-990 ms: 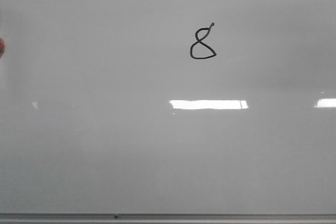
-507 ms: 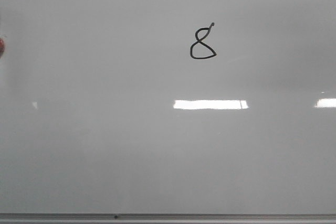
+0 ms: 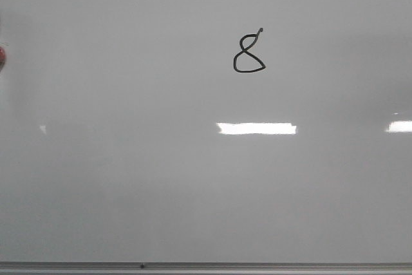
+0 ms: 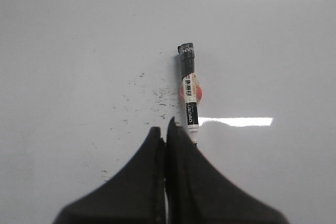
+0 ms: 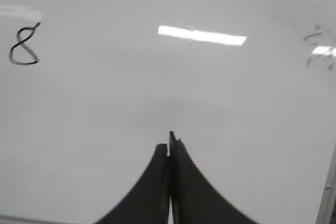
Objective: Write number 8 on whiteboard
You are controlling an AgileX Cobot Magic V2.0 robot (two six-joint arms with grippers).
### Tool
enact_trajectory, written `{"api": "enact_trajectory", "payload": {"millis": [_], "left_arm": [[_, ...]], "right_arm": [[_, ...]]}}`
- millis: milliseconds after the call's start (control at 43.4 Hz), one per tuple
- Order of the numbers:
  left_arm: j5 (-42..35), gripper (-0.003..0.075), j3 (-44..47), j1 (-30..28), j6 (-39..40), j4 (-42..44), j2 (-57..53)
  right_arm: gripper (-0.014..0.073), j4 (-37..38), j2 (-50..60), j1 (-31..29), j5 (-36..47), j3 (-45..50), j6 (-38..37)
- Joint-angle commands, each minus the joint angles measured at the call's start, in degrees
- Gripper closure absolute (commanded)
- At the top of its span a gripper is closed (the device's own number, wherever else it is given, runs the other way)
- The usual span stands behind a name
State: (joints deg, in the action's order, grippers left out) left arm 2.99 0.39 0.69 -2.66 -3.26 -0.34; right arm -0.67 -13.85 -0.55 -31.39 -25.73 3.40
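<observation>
The number 8 (image 3: 247,52) is drawn in thin black line on the upper middle of the whiteboard (image 3: 129,178). It also shows in the right wrist view (image 5: 23,45), off to one side of my right gripper (image 5: 168,141), which is shut and empty over bare board. My left gripper (image 4: 163,129) is shut, its jaws pressed together with nothing between them. A black-capped marker (image 4: 188,90) with a white label and a red spot lies on the board just beyond that gripper's fingers, its near end hidden behind one finger. Neither gripper shows in the front view.
A grey metal edge strip (image 3: 257,266) runs along the board's near side and shows in the right wrist view (image 5: 328,182). A small red thing (image 3: 2,57) sits at the far left edge. Faint ink smudges (image 4: 152,95) mark the board by the marker, others (image 5: 317,51) too.
The bright light reflection below the 8 has become shorter. The 8 and the board look the same.
</observation>
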Motion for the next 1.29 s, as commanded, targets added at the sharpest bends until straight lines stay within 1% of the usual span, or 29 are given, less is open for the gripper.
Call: {"api": "enact_trajectory", "payload": {"millis": [0,69,161,369,392,438,622,737,1060,1175,1267], "left_arm": [[-4.79,0.0741,0.76,0.31,-0.08,-0.50,-0.74],[-4.79,0.0741,0.76,0.31,-0.08,-0.50,-0.74],[-4.79,0.0741,0.76,0.31,-0.08,-0.50,-0.74],[-4.79,0.0741,0.76,0.31,-0.08,-0.50,-0.74],[-4.79,0.0741,0.76,0.31,-0.08,-0.50,-0.74],[-4.79,0.0741,0.76,0.31,-0.08,-0.50,-0.74],[-4.79,0.0741,0.76,0.31,-0.08,-0.50,-0.74],[-4.79,0.0741,0.76,0.31,-0.08,-0.50,-0.74],[-4.79,0.0741,0.76,0.31,-0.08,-0.50,-0.74],[-4.79,0.0741,0.76,0.31,-0.08,-0.50,-0.74],[-4.79,0.0741,0.76,0.31,-0.08,-0.50,-0.74]], "right_arm": [[0.0701,0.67,4.21,-3.86,14.82,5.29,-0.16],[0.0701,0.67,7.30,-5.16,19.72,10.80,-0.16],[0.0701,0.67,10.87,-5.44,26.24,17.18,-0.16],[0.0701,0.67,15.55,-5.38,38.54,27.42,-0.16],[0.0701,0.67,15.56,-5.31,36.85,27.07,-0.16],[0.0701,0.67,15.45,-5.06,36.22,26.84,-0.16],[0.0701,0.67,15.51,-3.84,35.59,27.11,-0.16],[0.0701,-0.60,15.51,-3.82,34.89,27.11,-0.21],[0.0701,-1.44,15.46,-3.82,35.81,27.11,-0.28],[0.0701,-0.96,15.46,-3.82,36.79,27.11,-4.56],[0.0701,2.34,15.46,-3.82,37.24,27.11,-9.70]]}}
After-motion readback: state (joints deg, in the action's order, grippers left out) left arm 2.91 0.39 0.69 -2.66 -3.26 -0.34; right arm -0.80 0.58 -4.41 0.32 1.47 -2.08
